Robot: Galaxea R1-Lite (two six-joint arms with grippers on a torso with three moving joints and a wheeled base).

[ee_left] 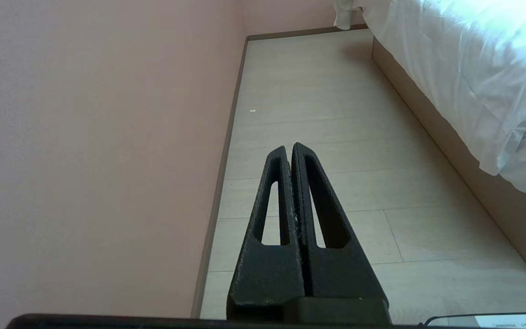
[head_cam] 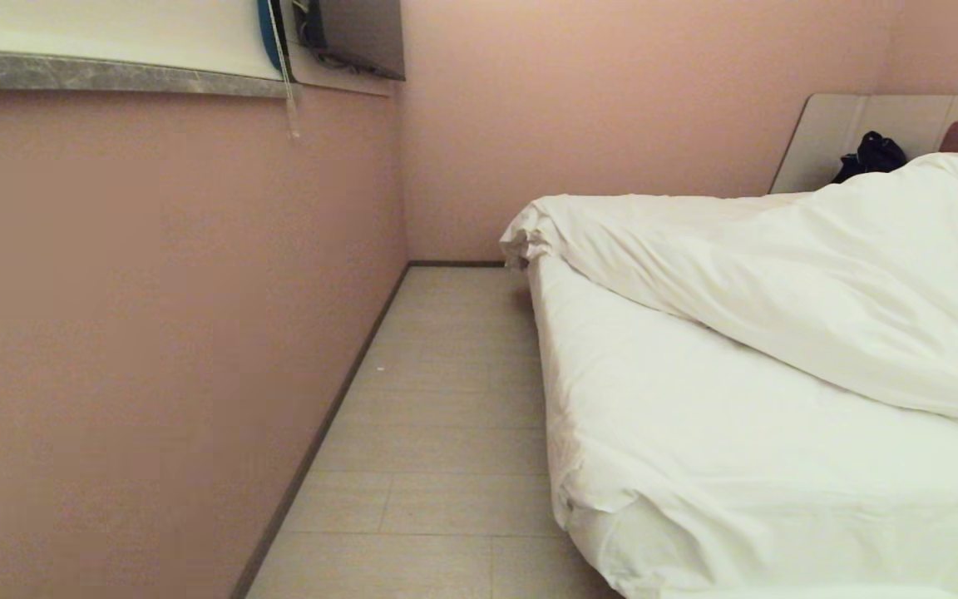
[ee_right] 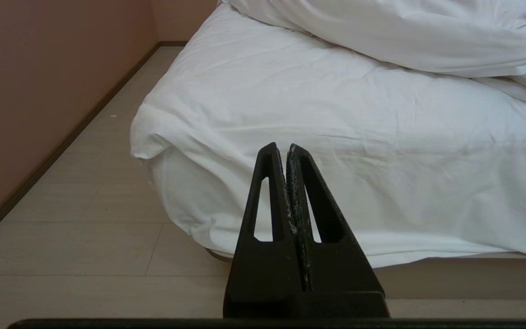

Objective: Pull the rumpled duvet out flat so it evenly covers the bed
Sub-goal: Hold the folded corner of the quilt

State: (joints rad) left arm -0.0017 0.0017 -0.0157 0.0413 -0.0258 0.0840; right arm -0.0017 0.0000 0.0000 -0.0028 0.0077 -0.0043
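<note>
Duvet: puffy, wrinkled white quilt point(head_cam: 795, 283) bunched toward the headboard end of the bed.
Bed: wide mattress point(head_cam: 745, 449) under a smooth white sheet, foot end bare.
My left claw point(ee_left: 289, 151): black tapered fingers pressed together, over pale plank floor point(ee_left: 336, 137) beside the bed.
My right claw point(ee_right: 281, 150): closed, empty, facing the bed's corner.

left gripper point(ee_left: 290, 153): two matte black tapered fingers point(ee_left: 272, 219), each a long wedge with a slotted cutout, grainy texture, whitish scuffing along the inner seam; black housing edge below, thin black cable and a white printed label at the corner (text unreadable). right gripper point(ee_right: 282, 151): same black slotted fingers point(ee_right: 267, 214), pale wear on inner edges
</note>
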